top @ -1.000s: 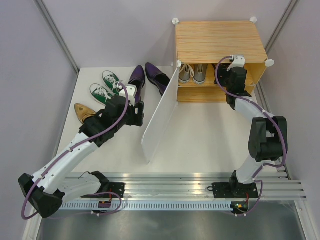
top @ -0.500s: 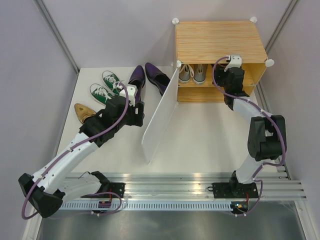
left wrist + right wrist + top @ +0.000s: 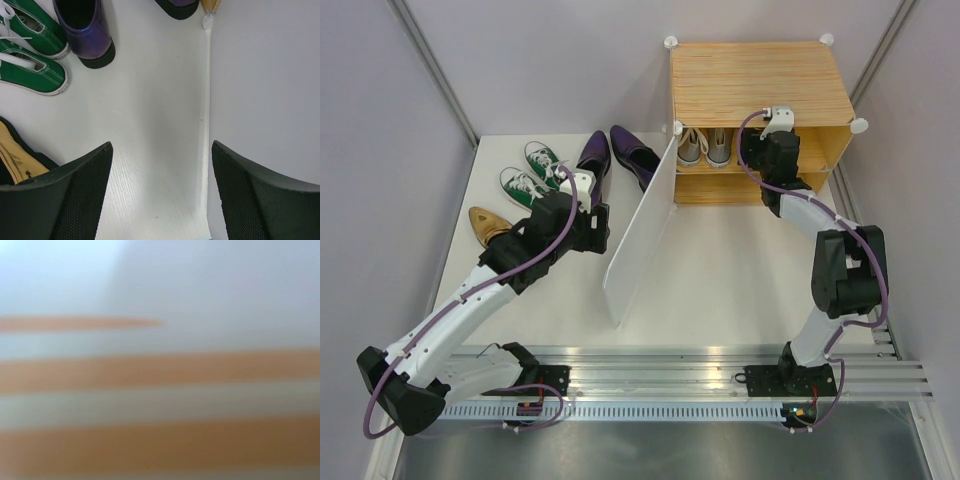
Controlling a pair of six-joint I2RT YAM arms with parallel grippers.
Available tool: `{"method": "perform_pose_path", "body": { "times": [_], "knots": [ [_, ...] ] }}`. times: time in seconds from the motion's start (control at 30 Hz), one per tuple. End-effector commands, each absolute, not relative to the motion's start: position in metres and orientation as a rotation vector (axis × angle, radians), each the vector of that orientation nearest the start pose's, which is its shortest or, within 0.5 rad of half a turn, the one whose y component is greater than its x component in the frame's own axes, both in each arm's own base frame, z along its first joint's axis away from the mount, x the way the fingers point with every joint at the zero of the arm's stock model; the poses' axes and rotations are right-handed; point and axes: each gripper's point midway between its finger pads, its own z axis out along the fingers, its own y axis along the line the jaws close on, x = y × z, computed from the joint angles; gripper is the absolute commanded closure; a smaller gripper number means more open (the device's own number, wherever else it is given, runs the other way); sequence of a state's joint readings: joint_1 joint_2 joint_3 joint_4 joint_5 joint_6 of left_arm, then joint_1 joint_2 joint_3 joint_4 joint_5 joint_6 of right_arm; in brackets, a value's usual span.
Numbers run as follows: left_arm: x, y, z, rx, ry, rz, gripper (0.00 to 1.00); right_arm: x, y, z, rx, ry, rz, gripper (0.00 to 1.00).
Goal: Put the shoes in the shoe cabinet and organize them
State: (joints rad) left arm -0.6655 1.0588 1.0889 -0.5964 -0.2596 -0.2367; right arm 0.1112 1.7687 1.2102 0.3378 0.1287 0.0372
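The shoe cabinet (image 3: 760,80) stands at the back right with its white door (image 3: 640,225) swung open. Grey sneakers (image 3: 705,148) sit on its upper shelf. My right gripper (image 3: 767,150) reaches into the cabinet front beside them, its fingers hidden; the right wrist view is only a blur of wood and white bands. On the table left of the door lie green sneakers (image 3: 532,172) (image 3: 32,75), two purple shoes (image 3: 592,155) (image 3: 635,150) (image 3: 85,30) and a gold shoe (image 3: 488,225) (image 3: 15,162). My left gripper (image 3: 161,195) hovers open and empty over bare table next to the door (image 3: 265,100).
Pale grey walls close in the table on the left, back and right. The open door splits the table between the two arms. A metal rail (image 3: 670,380) with both arm bases runs along the near edge.
My right wrist has slid left along the cabinet front, towards the grey sneakers. The left arm and the shoes on the table have not moved.
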Motion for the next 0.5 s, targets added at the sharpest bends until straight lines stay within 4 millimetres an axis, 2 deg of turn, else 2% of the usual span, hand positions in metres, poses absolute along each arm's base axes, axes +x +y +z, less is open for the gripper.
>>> {"method": "perform_pose_path", "body": {
  "times": [0.0,0.1,0.2,0.3,0.33,0.4,0.43,0.47],
  "knots": [
    [0.275,-0.172,0.247,0.355,2.086,-0.251,0.17,0.539,0.109,0.156,-0.191,1.888,0.203,0.95],
    [0.275,-0.172,0.247,0.354,2.084,-0.252,0.17,0.54,0.108,0.154,-0.181,1.893,0.198,0.95],
    [0.275,-0.173,0.247,0.355,2.084,-0.254,0.17,0.537,0.106,0.148,-0.179,1.907,0.193,0.9],
    [0.275,-0.173,0.247,0.356,2.085,-0.258,0.17,0.533,0.104,0.143,-0.17,1.921,0.182,0.72],
    [0.274,-0.173,0.246,0.359,2.086,-0.258,0.17,0.532,0.103,0.144,-0.166,1.922,0.18,0.63],
    [0.274,-0.173,0.247,0.358,2.085,-0.258,0.17,0.53,0.1,0.142,-0.151,1.926,0.171,0.51],
    [0.274,-0.173,0.247,0.358,2.084,-0.259,0.17,0.529,0.099,0.143,-0.144,1.925,0.167,0.41],
    [0.274,-0.173,0.247,0.358,2.084,-0.259,0.17,0.528,0.097,0.143,-0.13,1.929,0.163,0.36]
  ]
}}
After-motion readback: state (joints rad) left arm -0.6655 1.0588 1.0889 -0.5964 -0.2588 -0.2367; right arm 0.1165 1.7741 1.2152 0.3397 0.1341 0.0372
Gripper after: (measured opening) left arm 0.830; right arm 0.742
